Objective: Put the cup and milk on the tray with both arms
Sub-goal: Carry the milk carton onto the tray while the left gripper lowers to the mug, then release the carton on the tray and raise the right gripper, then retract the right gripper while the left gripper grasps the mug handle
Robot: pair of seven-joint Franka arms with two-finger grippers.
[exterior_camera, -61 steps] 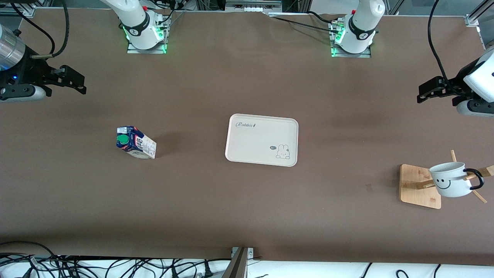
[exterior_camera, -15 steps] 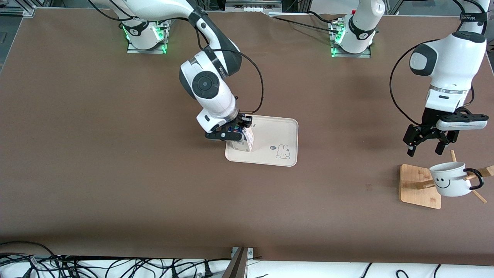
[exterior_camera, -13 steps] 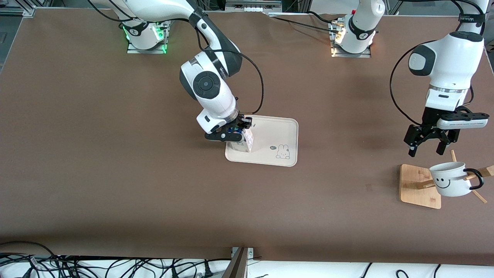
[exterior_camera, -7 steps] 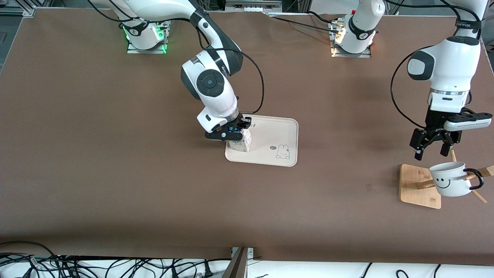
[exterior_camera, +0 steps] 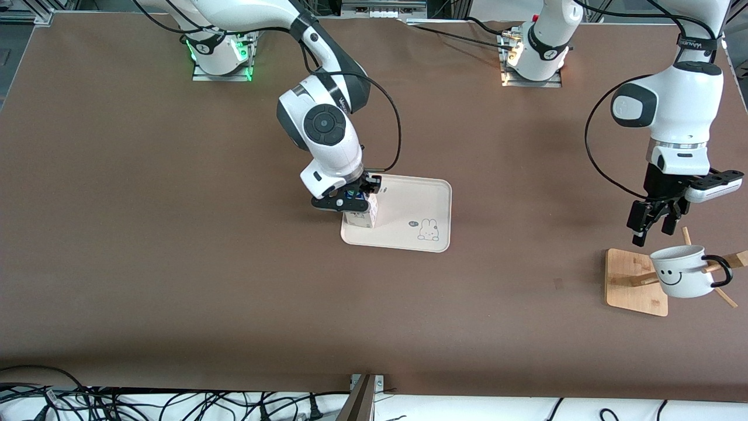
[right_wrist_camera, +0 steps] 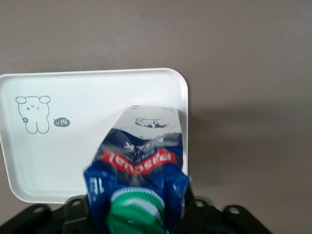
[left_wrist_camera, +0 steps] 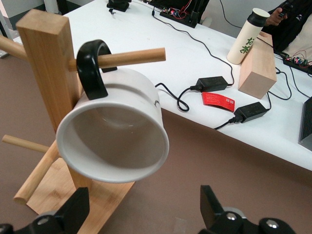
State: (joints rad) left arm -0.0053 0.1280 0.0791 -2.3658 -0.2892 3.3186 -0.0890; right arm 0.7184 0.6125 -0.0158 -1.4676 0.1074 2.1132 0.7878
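The milk (exterior_camera: 361, 217), a dark blue carton with a green cap (right_wrist_camera: 134, 209), stands upright on the cream tray (exterior_camera: 421, 199), at the corner nearest the right arm's end. My right gripper (exterior_camera: 345, 202) is down around the carton's top, which fills the space between its jaws in the right wrist view. The white smiley cup (exterior_camera: 681, 275) hangs by its black handle (left_wrist_camera: 92, 68) on a peg of the wooden rack (left_wrist_camera: 48, 73), mouth toward my left wrist camera. My left gripper (exterior_camera: 653, 229) hovers open just above the rack and cup, holding nothing.
The rack's square wooden base (exterior_camera: 631, 280) lies toward the left arm's end of the table, with pegs (exterior_camera: 727, 298) sticking out past the cup. In the left wrist view a white bench holds cables, a wooden block (left_wrist_camera: 256, 70) and a bottle (left_wrist_camera: 246, 36).
The carton has gone from the bare table to the tray under my right gripper. My left gripper has swung closer over the cup and turned.
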